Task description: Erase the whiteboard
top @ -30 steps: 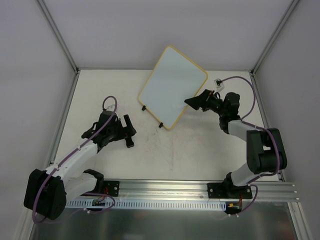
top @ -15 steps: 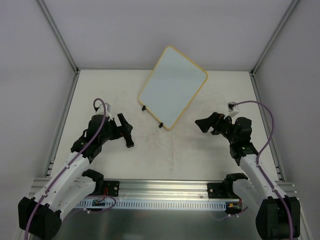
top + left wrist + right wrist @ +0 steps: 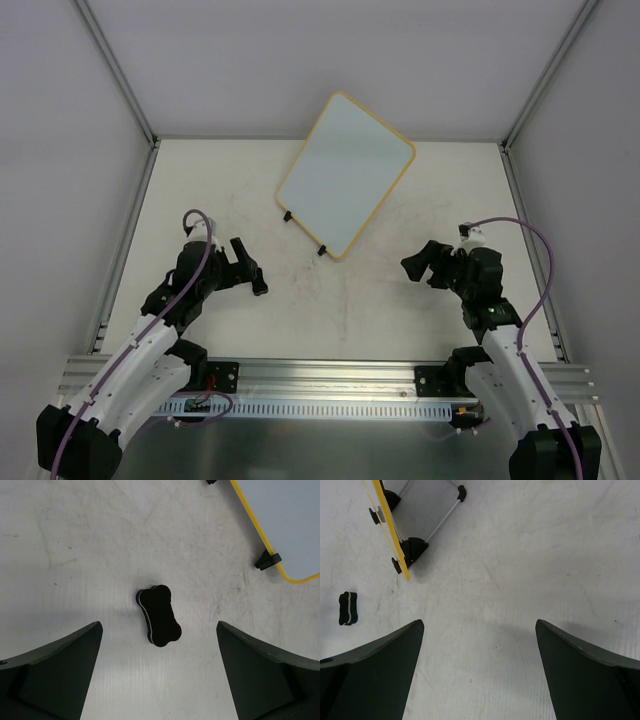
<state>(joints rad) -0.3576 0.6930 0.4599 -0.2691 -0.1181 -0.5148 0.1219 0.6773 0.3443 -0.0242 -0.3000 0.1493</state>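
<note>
The whiteboard (image 3: 345,175) stands tilted at the back middle, with a yellow frame, two black feet and a surface that looks blank. Its corner shows in the left wrist view (image 3: 290,520) and its edge in the right wrist view (image 3: 387,525). A black bone-shaped eraser (image 3: 259,285) lies flat on the table; it also shows in the left wrist view (image 3: 159,615) and the right wrist view (image 3: 347,608). My left gripper (image 3: 243,263) is open and empty, just behind the eraser, not touching it. My right gripper (image 3: 420,265) is open and empty, right of the board's near corner.
The white table (image 3: 340,310) has side rails (image 3: 125,240) on the left and right and grey walls around. The arm bases sit on the aluminium rail (image 3: 330,375) at the near edge.
My right gripper has drawn back from the whiteboard's right edge, toward the near right. My left arm has pulled back a little. The eraser and board have not moved.
</note>
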